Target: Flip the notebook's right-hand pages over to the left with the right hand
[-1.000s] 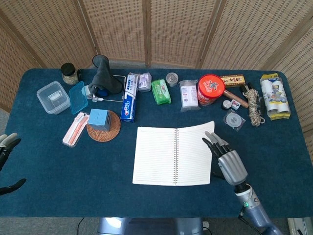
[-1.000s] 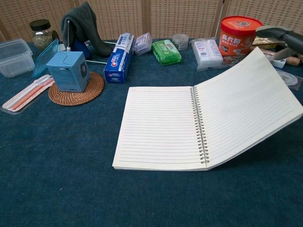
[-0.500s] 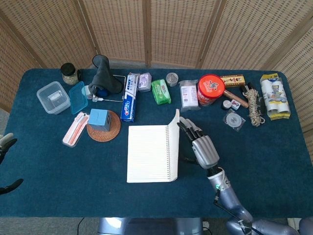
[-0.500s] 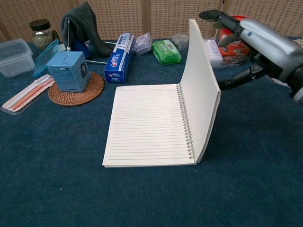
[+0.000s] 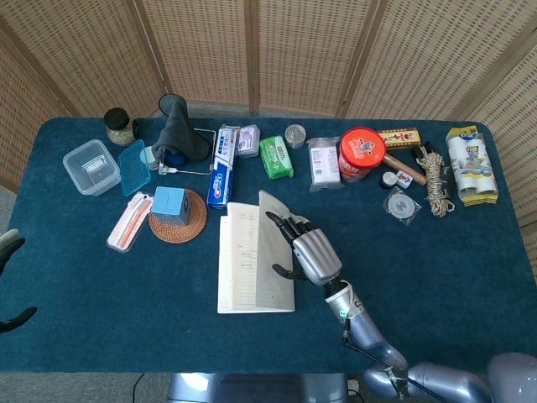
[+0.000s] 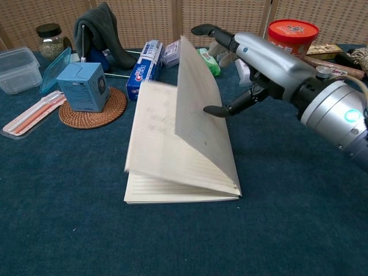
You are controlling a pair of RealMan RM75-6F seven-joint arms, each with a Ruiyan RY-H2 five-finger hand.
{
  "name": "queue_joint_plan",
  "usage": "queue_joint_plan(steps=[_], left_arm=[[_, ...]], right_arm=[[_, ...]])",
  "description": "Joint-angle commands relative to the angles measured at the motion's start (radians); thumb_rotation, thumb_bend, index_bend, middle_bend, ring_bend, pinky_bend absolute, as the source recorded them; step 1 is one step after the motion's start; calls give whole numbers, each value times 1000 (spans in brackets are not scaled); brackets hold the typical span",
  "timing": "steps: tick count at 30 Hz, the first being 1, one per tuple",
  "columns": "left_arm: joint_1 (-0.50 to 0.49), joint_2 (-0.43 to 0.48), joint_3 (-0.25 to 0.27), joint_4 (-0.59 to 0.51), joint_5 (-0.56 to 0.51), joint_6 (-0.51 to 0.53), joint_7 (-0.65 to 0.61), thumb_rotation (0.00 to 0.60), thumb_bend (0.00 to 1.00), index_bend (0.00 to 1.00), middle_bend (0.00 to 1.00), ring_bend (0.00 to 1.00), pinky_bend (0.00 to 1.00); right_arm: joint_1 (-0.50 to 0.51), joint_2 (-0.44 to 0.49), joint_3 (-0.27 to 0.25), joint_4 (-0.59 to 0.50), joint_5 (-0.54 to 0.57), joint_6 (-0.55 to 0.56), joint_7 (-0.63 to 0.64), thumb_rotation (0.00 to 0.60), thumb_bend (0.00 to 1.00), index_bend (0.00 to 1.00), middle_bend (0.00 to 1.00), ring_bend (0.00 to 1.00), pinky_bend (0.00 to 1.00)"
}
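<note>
The notebook (image 5: 252,260) (image 6: 178,149) lies near the middle of the blue table (image 5: 470,269), just right of the woven coaster (image 5: 178,220) carrying a small blue box (image 5: 170,204). Its right-hand pages are seen lifted and tilted over the left side, partly blurred in the chest view. The right hand (image 5: 309,252) (image 6: 259,63) is placed against the back of the raised pages, fingers (image 6: 214,33) extended and spread, thumb touching the paper; nothing is gripped. The left hand (image 5: 10,281) is seen at the left table edge, well apart; its fingers cannot be judged.
</note>
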Motion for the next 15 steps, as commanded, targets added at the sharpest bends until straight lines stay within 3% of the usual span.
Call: queue_joint_plan(steps=[1,15], left_arm=[[-3,-3,0,0,1,-4,1,600,25,0,0,0,48],[0,-13,1,16,-8,-7,-12,600,25,0,0,0,48]], right_arm=[[30,-33,-8,22,15,-44,-24,600,226,0,0,166,218],[59,-76,-10,59,79,-94,-55,600,227,0,0,173,209]])
